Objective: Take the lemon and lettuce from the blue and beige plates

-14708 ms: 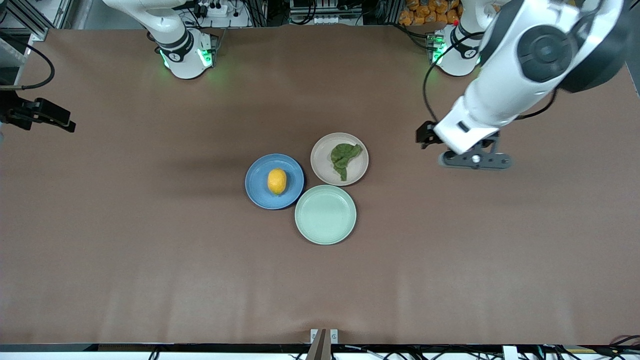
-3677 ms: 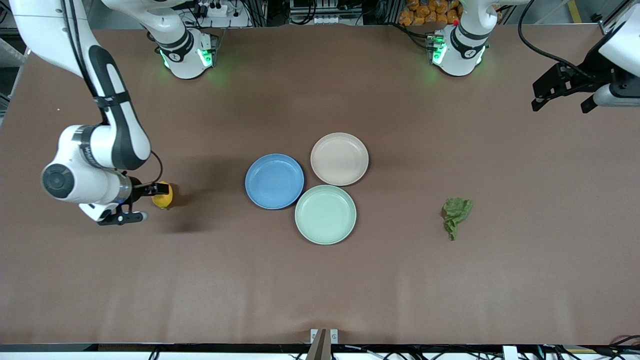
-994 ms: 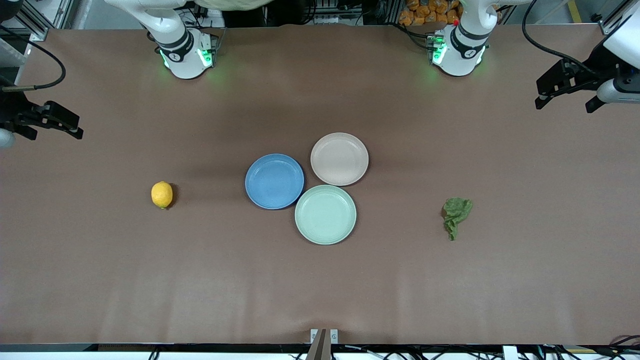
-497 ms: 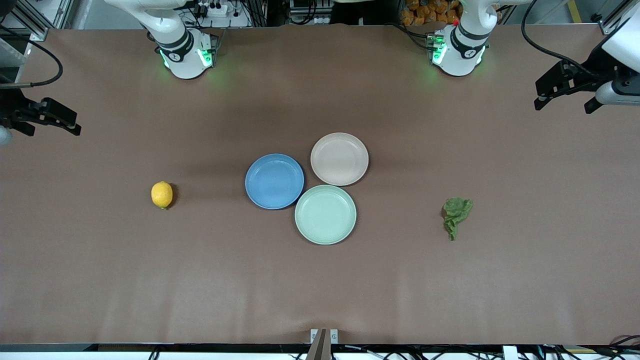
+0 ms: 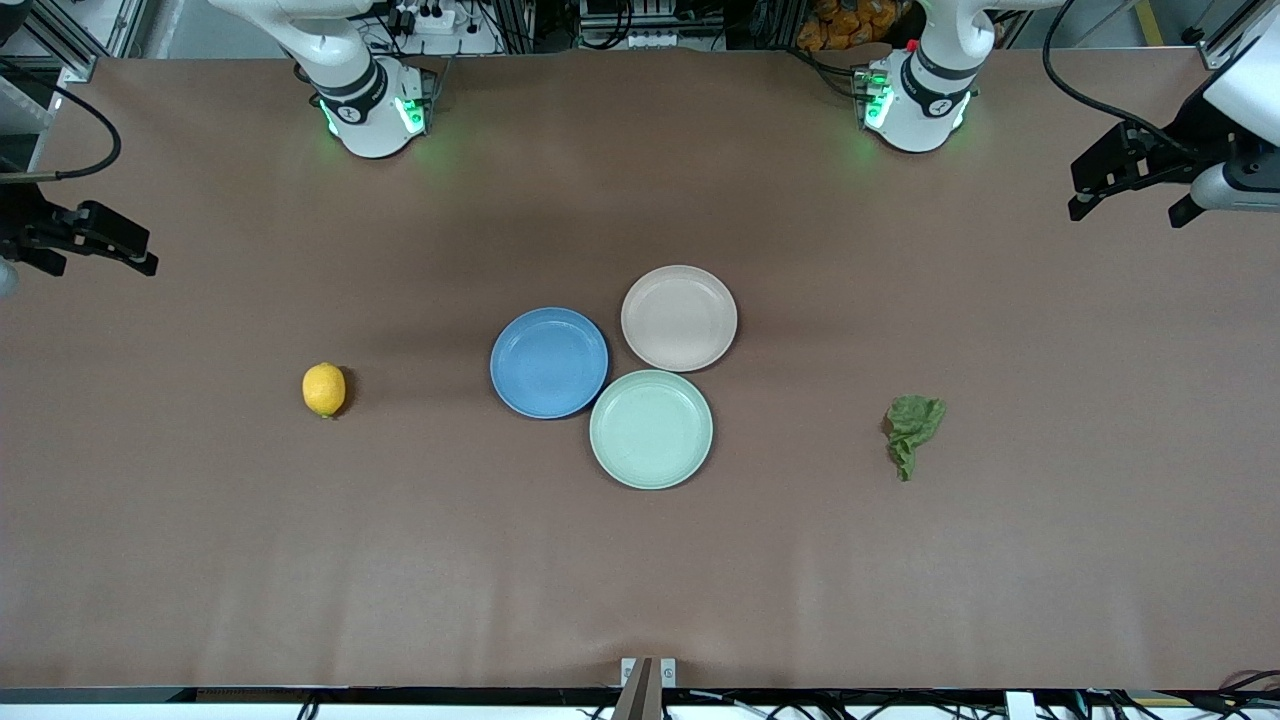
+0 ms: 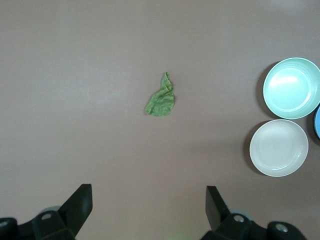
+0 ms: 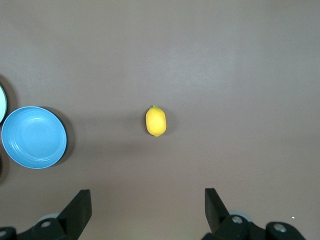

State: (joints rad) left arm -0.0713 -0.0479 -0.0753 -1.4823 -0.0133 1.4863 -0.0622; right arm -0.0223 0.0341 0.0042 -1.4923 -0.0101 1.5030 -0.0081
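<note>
**Plates bare, lemon and lettuce lying on the table, both arms parked wide**

Table (image 5: 640, 580): brown surface, spans the whole front view, robot bases along its top edge.

Arms: both wait at the table's ends, raised. Left gripper (image 5: 1125, 190) hangs over the table edge at the left arm's end; jaws apart, nothing between them, seen as two separated dark fingers (image 6: 80, 205) in the left wrist view. Right gripper (image 5: 85, 240) hangs over the edge at the right arm's end; jaws likewise spread and holding nothing, per the right wrist view (image 7: 145, 210).

Plates: three, clustered mid-table, rims touching or very nearly so. Blue plate (image 5: 549, 362) toward the right arm's end. Beige plate (image 5: 679, 318) farthest from the front camera. Mint green plate (image 5: 651, 429) nearest to the front camera. All three bare inside.

Lettuce (image 5: 912, 422): wrinkled dark green leaf, flat on the table, well apart from the plates, toward the left arm's end. Sits centred in the left wrist view (image 6: 161, 100).

Lemon (image 5: 324, 389): yellow oval, on the table, well apart from the blue plate, toward the right arm's end. Centred in the right wrist view (image 7: 156, 121).
</note>
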